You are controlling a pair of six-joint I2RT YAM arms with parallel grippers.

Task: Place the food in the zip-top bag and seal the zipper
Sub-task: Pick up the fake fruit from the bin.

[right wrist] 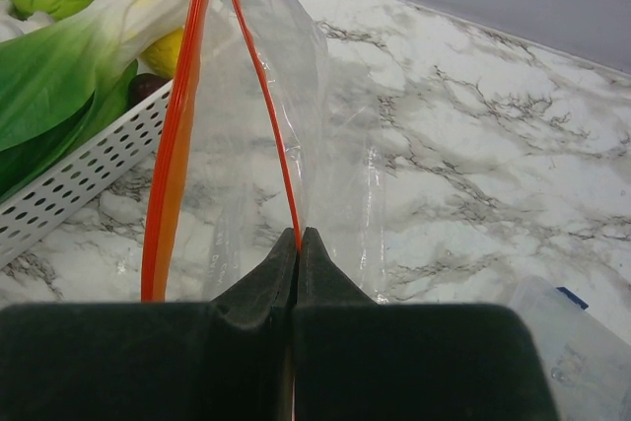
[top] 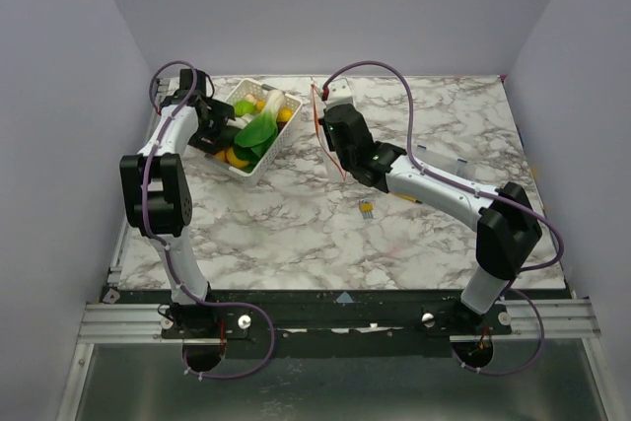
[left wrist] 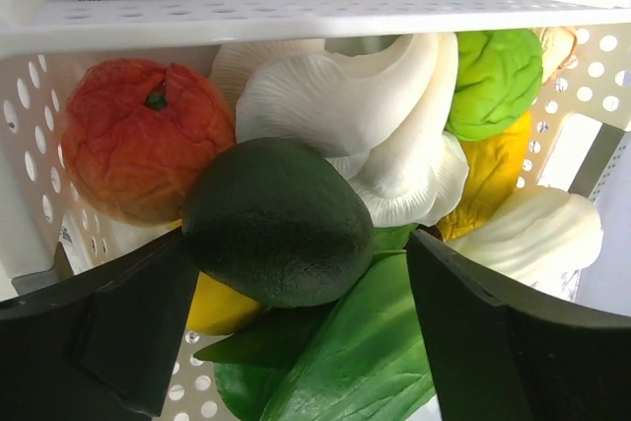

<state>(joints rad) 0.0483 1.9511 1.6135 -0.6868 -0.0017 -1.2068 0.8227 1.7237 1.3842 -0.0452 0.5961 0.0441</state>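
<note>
Far left on the marble table, my left claw hangs inside the white basket. Its fingers are spread wide on either side of a dark green toy fruit; I cannot tell whether either pad touches it. All the food lies in that basket. An orange-red fruit sits left of the dark one, a white ruffled piece lies beyond it, a light green lump and a yellow piece are to the right, and a green leaf lies beneath. My right claw is pressed together, pinching one lip of the zip-top bag at the zipper. The bag stands just right of the basket with its mouth parted, the two orange-red strips coming together away from my fingertips. A small yellow object lies alone on the marble, nearer the arm bases. The corner of a clear box shows to the right of the bag.
</note>
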